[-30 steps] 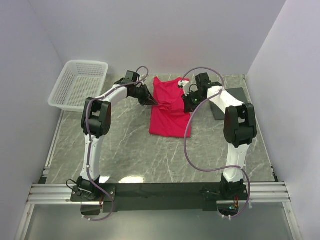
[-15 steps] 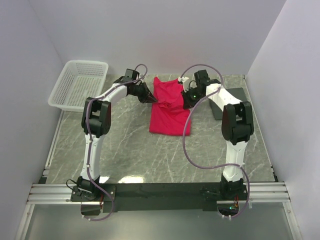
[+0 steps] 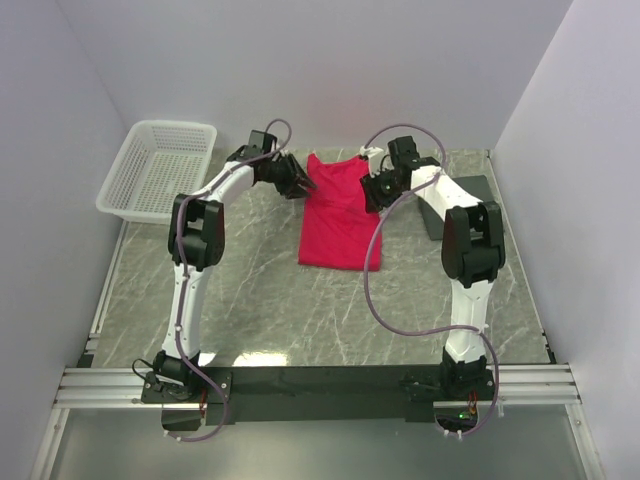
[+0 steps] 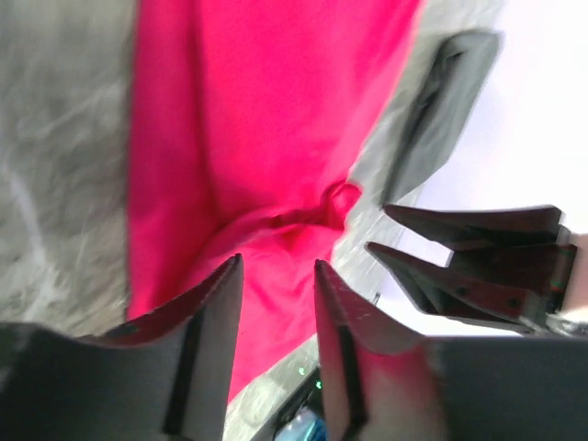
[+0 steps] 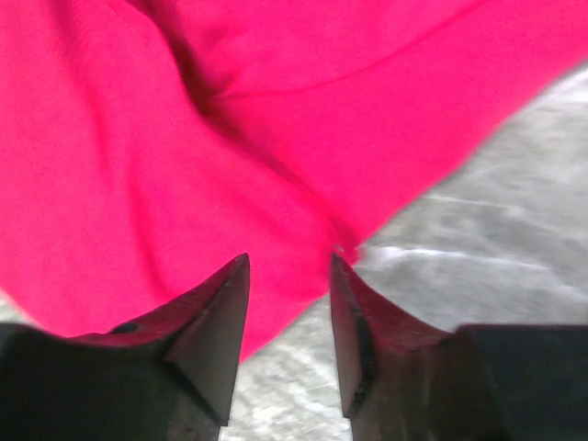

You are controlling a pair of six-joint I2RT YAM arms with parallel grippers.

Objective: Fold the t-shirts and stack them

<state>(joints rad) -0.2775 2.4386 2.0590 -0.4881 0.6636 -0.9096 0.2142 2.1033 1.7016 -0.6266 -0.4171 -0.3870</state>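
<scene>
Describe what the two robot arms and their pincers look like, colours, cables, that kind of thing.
Both the left arm and right arm have white links with bulky black joints on black bases. A thin mauve cable loops loosely along each. The left pincer and right pincer have two dark, wedge-shaped fingers tapering to pointed tips. No markings are legible.

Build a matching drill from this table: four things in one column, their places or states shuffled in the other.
Column one:
1 red t-shirt
2 white mesh basket
3 dark grey slab
4 left gripper

Column two:
A at the far left corner
B open, at the shirt's left edge
C lying on the table, middle of the far side
D far right, partly hidden by the right arm

Pairs: 1-C, 2-A, 3-D, 4-B
</scene>
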